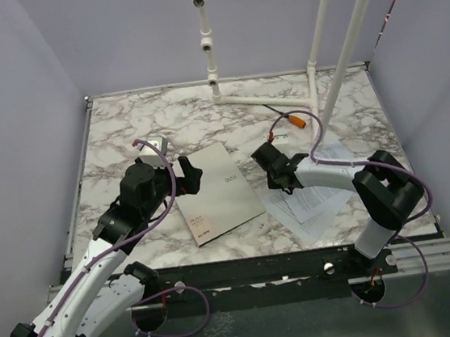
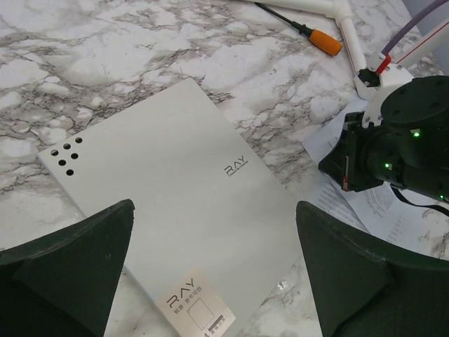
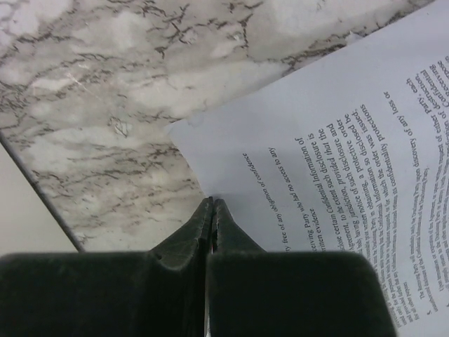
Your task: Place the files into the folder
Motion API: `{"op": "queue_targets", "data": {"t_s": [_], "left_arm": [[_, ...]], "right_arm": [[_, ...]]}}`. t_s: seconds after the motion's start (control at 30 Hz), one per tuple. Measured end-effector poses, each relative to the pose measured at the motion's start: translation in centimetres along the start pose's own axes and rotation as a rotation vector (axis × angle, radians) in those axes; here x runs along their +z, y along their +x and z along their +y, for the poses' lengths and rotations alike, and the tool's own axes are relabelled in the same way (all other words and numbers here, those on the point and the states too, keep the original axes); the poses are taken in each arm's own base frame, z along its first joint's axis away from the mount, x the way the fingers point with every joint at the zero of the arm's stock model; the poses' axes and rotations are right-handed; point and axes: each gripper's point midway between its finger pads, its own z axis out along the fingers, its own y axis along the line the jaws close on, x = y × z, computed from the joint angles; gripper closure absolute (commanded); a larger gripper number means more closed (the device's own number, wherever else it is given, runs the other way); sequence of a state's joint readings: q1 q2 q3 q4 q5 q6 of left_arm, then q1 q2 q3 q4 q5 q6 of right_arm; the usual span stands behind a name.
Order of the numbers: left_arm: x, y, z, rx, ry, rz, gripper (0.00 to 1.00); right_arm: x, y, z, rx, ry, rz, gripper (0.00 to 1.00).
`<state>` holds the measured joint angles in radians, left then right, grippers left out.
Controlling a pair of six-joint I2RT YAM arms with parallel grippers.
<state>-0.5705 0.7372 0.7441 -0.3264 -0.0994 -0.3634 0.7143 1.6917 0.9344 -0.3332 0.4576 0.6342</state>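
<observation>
The folder (image 1: pixel 215 190) lies closed on the bench (image 1: pixel 162 119) below my spread left pincer (image 2: pixel 214 210), the files (image 1: pixel 314 199) beside it at my pressed-together right pincer (image 3: pixel 212 203); I should open the cover before sliding any sheet across

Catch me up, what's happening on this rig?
The folder lies closed on the marble table, the files loose beside it, none inside yet. The left gripper hangs open above the folder. The right gripper is shut, its tips at the edge of a sheet; whether it pinches the paper I cannot tell.
</observation>
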Motion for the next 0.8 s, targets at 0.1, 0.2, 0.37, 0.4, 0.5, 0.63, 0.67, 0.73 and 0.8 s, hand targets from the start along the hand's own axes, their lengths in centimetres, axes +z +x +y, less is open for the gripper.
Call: {"op": "queue_targets", "data": {"t_s": [0.1,0.2,0.37,0.4,0.5,0.63,0.67,0.73,0.8], "left_arm": [[0.2,0.4,0.2,-0.015,-0.015,0.017,0.01],[0.3,0.7,0.6,-0.038,-0.041,0.026,0.01],[0.3,1.1,1.3,-0.092,-0.091,0.036,0.01],[0.4,1.3,1.4,-0.103,-0.102,0.042,0.01],[0.6,2.1,2.2,-0.154,-0.154,0.059,0.01],[1.0,4.2,3.5,-0.227,-0.239,0.103,0.01],[1.2,4.8,3.8,-0.24,-0.256,0.117,0.01],[1.5,6.4,4.6,-0.269,-0.3,0.15,0.01],[1.7,7.8,5.3,-0.291,-0.341,0.187,0.01]], "right_arm": [[-0.8,0.5,-0.6,0.002,-0.004,0.007,0.99],[-2.1,-0.1,-0.8,0.016,-0.03,-0.01,0.99],[-5.0,-2.6,-0.1,0.053,-0.114,-0.079,0.84],[-5.6,-3.0,0.0,0.055,-0.132,-0.091,0.78],[-7.0,-4.2,0.6,0.053,-0.183,-0.118,0.6],[-8.2,-5.5,1.6,0.031,-0.241,-0.139,0.45],[-8.4,-5.7,1.9,0.019,-0.257,-0.141,0.43],[-8.7,-6.1,2.4,0.0,-0.284,-0.147,0.38],[-9.0,-6.5,3.0,-0.017,-0.311,-0.151,0.32]]}}
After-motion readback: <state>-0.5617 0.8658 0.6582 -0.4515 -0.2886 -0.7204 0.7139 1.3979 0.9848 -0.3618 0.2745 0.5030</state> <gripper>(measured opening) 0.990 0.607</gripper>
